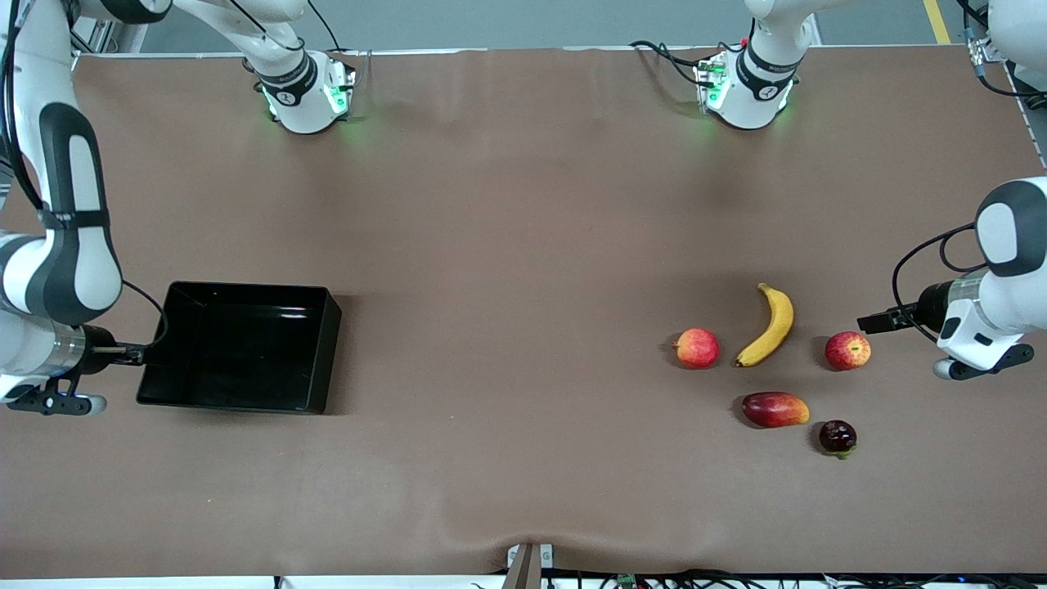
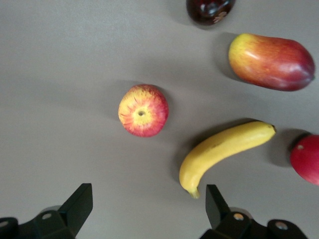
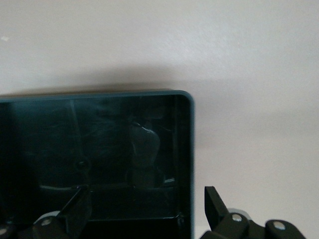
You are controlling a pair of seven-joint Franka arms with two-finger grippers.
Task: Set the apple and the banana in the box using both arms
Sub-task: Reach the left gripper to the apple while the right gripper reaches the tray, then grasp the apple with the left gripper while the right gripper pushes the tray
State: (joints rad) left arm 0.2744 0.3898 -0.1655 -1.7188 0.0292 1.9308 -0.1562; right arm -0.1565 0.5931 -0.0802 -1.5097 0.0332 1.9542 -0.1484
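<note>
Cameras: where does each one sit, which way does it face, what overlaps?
Front view: high across the table, facing both arm bases; shows both arms, the box, banana and apple.
Left wrist view: on the left arm's wrist, looking down at the fruit; open left gripper shows.
Right wrist view: on the right arm's wrist, over the box corner; open right gripper shows.
Shared: front and left wrist both show apple and banana.

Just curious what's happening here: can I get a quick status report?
Left gripper open, near small red-yellow apple. Right gripper open at shallow black plastic box. Curved yellow banana on table, untouched. Box empty; nothing blocking.
</note>
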